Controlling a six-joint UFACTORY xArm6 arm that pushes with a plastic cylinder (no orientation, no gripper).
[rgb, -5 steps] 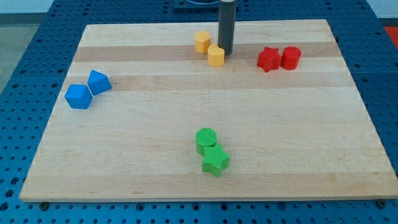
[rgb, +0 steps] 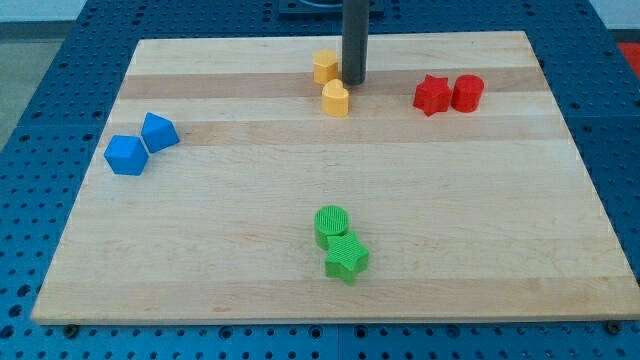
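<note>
Camera view is showing a wooden board (rgb: 300, 280) lying on a blue perforated table (rgb: 60, 60); my tip (rgb: 353, 82) — the lower end of the dark rod, which has no jaws and is gripping nothing — is resting on the board near the top centre of the frame; it is sitting just right of the two yellow blocks, between them in height; the upper yellow block (rgb: 325, 66), roughly hexagonal, is lying just to its left, and the lower yellow block (rgb: 336, 98), rounded on top, is sitting just below and left of it; whether the tip is actually touching either one, I cannot tell. Off to the upper right, a red star (rgb: 431, 95) and a red cylinder (rgb: 467, 92) are sitting side by side; at the left edge, two blue blocks — an angular one (rgb: 159, 131) and another (rgb: 126, 154) — are touching; at the lower centre, a green cylinder (rgb: 332, 224) is pressing against a green star (rgb: 346, 258).
</note>
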